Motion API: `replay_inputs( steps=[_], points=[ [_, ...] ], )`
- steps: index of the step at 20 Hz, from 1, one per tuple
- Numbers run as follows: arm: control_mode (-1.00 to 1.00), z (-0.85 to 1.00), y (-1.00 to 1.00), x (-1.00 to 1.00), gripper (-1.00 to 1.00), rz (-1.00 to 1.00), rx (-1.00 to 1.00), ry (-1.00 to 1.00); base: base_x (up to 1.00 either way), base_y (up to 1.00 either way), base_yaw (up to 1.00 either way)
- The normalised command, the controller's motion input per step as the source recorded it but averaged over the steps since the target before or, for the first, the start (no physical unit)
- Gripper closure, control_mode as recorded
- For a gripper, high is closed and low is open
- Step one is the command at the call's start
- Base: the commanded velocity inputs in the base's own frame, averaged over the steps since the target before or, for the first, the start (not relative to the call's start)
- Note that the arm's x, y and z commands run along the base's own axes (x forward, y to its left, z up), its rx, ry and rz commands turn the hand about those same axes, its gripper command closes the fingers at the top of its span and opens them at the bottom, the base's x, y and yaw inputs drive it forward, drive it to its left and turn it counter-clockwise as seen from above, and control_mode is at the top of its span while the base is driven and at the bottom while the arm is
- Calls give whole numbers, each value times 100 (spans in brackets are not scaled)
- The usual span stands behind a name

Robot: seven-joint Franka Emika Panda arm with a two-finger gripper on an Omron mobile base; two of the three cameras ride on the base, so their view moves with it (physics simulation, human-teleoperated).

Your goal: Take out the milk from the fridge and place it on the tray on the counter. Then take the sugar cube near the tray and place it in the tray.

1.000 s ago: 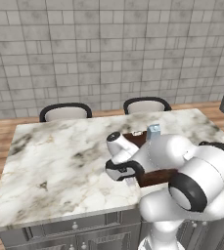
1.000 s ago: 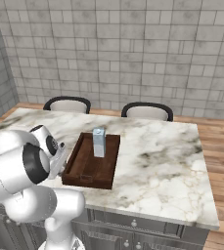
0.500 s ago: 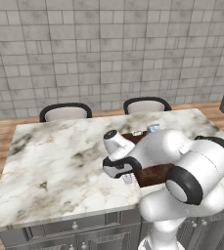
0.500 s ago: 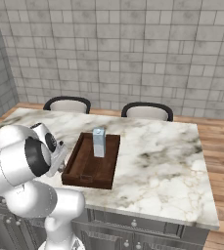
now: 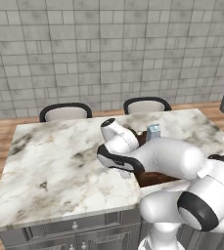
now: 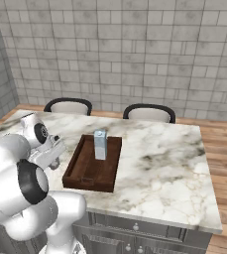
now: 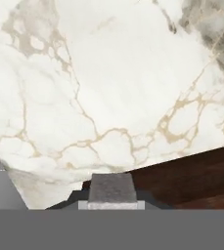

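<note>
The pale blue-grey gabled milk carton (image 6: 100, 144) stands upright near the middle of the dark brown wooden tray (image 6: 78, 171), so the first part is apparently done. The tool (image 7: 111, 191) hangs low over the white-and-grey veined marble counter (image 5: 59, 161) just beside the tray's rim, jaws shut on a small greyish block, probably the sugar cube (image 7: 111, 188). Two black-framed chairs (image 6: 149, 113) stand behind, well apart; only the low rim intervenes.

place: kitchen | cues: marble island counter (image 6: 159, 154), grey tiled wall (image 6: 135, 49), two chairs (image 6: 68, 106)
</note>
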Motion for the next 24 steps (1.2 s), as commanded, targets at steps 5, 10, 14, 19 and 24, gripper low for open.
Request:
replay_inputs(
  steps=[5, 10, 14, 19, 24],
  points=[
    [-100, 50, -76, -30, 100, 7, 2, 0, 0, 0, 0],
    [-100, 2, -69, -3, 100, 36, 8, 0, 0, 0, 0],
    [-100, 0, -54, 17, 100, 42, 11, 0, 0, 0, 0],
    [-100, 5, -29, 43, 100, 32, 15, 0, 0, 0, 0],
    [-100, 13, -17, 10, 100, 34, 12, 0, 0, 0, 0]
  ],
)
